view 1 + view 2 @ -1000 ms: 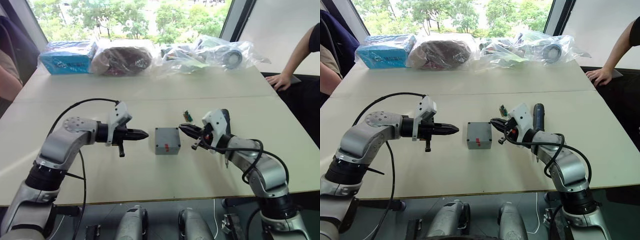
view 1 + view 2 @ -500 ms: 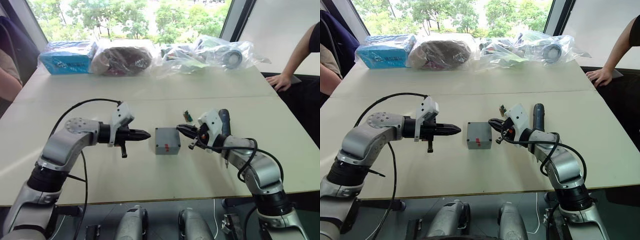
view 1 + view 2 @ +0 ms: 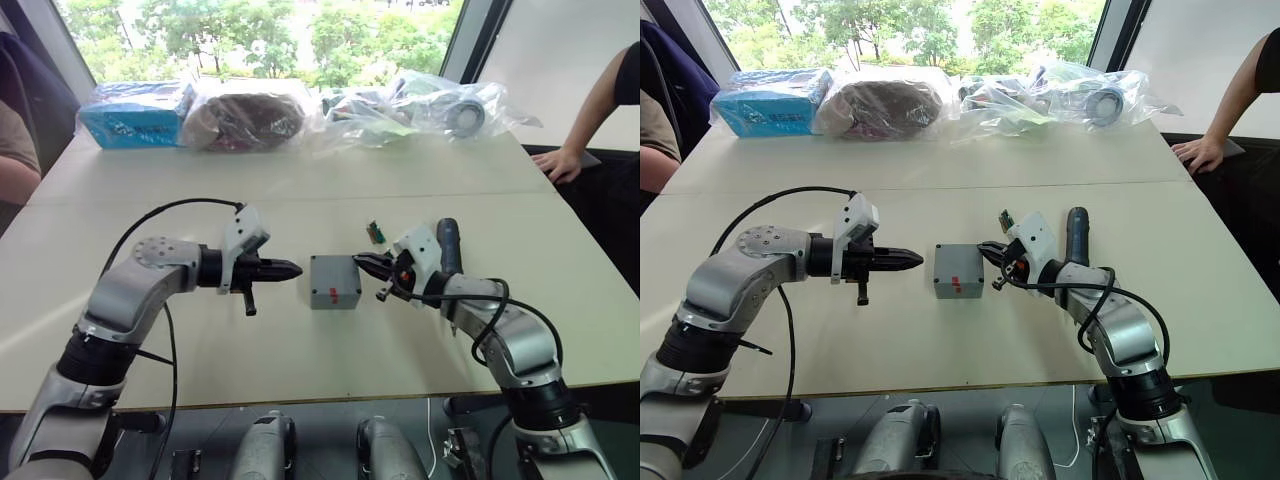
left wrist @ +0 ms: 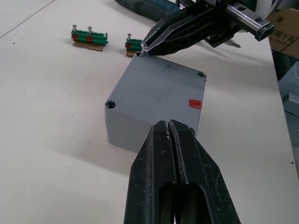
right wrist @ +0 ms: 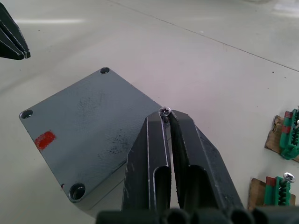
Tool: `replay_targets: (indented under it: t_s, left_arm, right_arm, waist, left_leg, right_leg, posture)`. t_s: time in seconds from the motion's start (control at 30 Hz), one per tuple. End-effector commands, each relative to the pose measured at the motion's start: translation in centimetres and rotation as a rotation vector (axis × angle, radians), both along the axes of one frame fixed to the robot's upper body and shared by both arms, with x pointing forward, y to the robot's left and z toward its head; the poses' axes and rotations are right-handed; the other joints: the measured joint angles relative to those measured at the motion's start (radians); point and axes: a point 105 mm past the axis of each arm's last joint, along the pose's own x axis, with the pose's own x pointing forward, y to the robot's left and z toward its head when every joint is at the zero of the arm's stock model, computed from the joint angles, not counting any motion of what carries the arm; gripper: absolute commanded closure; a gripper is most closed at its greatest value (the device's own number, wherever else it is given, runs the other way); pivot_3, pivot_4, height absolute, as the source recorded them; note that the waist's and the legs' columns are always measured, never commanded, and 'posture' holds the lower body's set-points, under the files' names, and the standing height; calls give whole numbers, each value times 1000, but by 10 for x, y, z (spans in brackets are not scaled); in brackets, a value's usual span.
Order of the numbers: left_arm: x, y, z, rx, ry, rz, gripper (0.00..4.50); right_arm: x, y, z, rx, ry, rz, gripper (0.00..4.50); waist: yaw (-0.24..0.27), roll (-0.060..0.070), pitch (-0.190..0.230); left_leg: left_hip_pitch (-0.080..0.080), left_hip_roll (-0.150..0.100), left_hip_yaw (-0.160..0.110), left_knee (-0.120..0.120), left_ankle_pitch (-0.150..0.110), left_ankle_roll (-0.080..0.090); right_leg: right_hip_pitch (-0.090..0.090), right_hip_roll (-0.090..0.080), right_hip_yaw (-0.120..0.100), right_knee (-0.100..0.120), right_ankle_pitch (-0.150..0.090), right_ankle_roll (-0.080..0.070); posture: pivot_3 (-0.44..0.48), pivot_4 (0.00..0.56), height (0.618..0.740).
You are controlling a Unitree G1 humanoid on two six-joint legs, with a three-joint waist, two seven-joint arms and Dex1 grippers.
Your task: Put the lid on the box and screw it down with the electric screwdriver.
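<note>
Three screw holes in the lid (image 5: 86, 128), seated on the box (image 3: 334, 283) mid-bench, look empty. Right end effector (image 5: 165, 114) pinches a screw (image 5: 164, 111) at the fourth corner; left end effector (image 4: 169, 127) hovers closed. Next, I judge, seat that screw, then fetch the electric screwdriver (image 3: 1076, 232) lying beyond the right arm.

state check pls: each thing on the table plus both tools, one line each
lid: seated on the box, three corner holes visible without screws
box: closed, upright on the table
screw: pinched at the right tool's tip, over the lid's fourth corner
electric screwdriver: lying on the table, unheld
green connector blocks: lying loose beside the box
left tool: shut, empty
right tool: shut on screw
</note>
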Motion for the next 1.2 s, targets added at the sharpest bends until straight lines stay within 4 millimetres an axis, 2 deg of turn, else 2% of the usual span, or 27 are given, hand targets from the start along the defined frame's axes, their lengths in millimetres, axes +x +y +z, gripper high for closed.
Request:
replay_targets:
  t_s: [0.03, 0.07, 0.1, 0.13, 0.33, 0.43, 0.63, 0.77, 0.8, 0.83, 0.87, 0.9, 1.0, 1.13, 1.2]
  left_arm:
    - [-1, -3, 13, -28, -45, -19, 4500]
    - [-1, -4, 14, -29, -47, -21, 4500]
    - [-1, -4, 15, -30, -48, -22, 4500]
    - [0, -4, 16, -31, -50, -22, 4500]
    - [-3, -6, 21, -40, -62, -33, 4500]
    - [-7, -10, 28, -69, -66, -52, 4500]
    - [-7, -19, 39, -118, -87, -54, 4500]
    - [-11, -25, 39, -112, -75, -95, 4500]
    - [-11, -26, 39, -112, -65, -106, 4500]
    - [-12, -25, 39, -111, -53, -118, 4500]
    - [-13, -24, 40, -98, -51, -139, 4500]
    - [-14, -23, 41, -88, -52, -153, 4500]
    - [-17, -21, 40, -56, -62, -177, 4500]
    - [-22, -16, 41, -16, -79, -214, 4500]
    - [-22, -16, 40, -9, -84, -223, 4500]
  right_arm:
    - [2, 4, 8, 4, -37, 14, 4474]
    - [3, 4, 8, 0, -39, 12, 4474]
    - [4, 5, 8, -1, -39, 13, 3856]
    - [4, 5, 8, -5, -39, 16, 3682]
    - [3, 7, 17, 24, -46, 11, 1408]
    - [-1, 7, 23, 44, -44, 5, 1408]
    - [0, -4, 50, 119, -101, -79, 1408]
    - [-4, -25, 75, 181, -108, -153, 1408]
    - [-4, -31, 79, 192, -99, -171, 770]
    - [-4, -40, 87, 202, -97, -205, 662]
    - [-1, -56, 94, 200, -47, -273, 209]
    - [0, -67, 98, 198, -9, -317, 30]
    - [-5, -84, 89, 133, 246, -363, 30]
    - [0, -127, 108, -62, 295, -518, 30]
    - [5, -141, 106, -75, 362, -567, 30]
  waist:
    - [0, 0, 0]
    - [0, 0, 0]
    - [0, 0, 0]
    - [0, 0, 0]
    - [-1, 0, 0]
    - [0, 0, 0]
    - [1, 0, 0]
    - [2, 0, 0]
    - [2, 0, 0]
    - [1, 0, 0]
    - [1, 0, 0]
    - [0, 0, 0]
    - [1, 2, 1]
    - [1, 5, 3]
    - [-1, 5, 3]
  left_leg:
    - [0, 0, 0, 0, 0, 0]
    - [0, 0, 0, 0, 0, 0]
    - [0, 0, 0, 0, 0, 0]
    - [0, 0, 0, 0, 0, 0]
    - [0, 0, 0, 0, 0, 0]
    - [0, 0, 0, 0, 0, 0]
    - [0, 0, 0, 0, 0, 0]
    - [0, 0, 0, 0, 0, 0]
    - [0, 0, 0, 0, 0, 0]
    - [0, 0, 0, 0, 0, 0]
    - [0, 0, 0, 0, 0, 0]
    - [0, 0, 0, 0, 0, 0]
    - [0, 0, 0, 0, 0, 0]
    - [0, 0, 0, -1, 0, 0]
    - [-1, -1, 1, -1, 0, 0]
  right_leg:
    - [0, 0, 0, 0, 0, 0]
    - [0, 0, 0, 0, 0, 0]
    - [0, 0, 0, 0, 0, 0]
    - [0, 0, 0, 0, 0, 0]
    - [0, 0, 0, 0, 0, 0]
    - [0, 0, 0, 0, 0, 0]
    - [0, 0, 0, 0, 0, 0]
    - [0, 0, 0, 0, 0, 1]
    - [0, 0, 0, 0, 0, 1]
    - [0, 0, 0, 0, 0, 1]
    - [0, 0, 0, 0, 0, 0]
    - [0, 0, 0, 0, 0, 0]
    - [0, -1, 0, 1, 0, 0]
    - [-1, -1, -1, 0, 0, -1]
    - [-2, -3, 0, -1, 0, -1]
  posture:
    - [0, 150, 740]
    - [0, 150, 740]
    - [0, 150, 740]
    - [0, 150, 740]
    - [0, 150, 740]
    - [0, 150, 740]
    - [0, 150, 740]
    - [0, 150, 740]
    - [0, 150, 740]
    - [0, 150, 740]
    - [0, 150, 740]
    - [0, 150, 740]
    - [0, 150, 740]
    - [0, 150, 740]
    - [0, 150, 740]
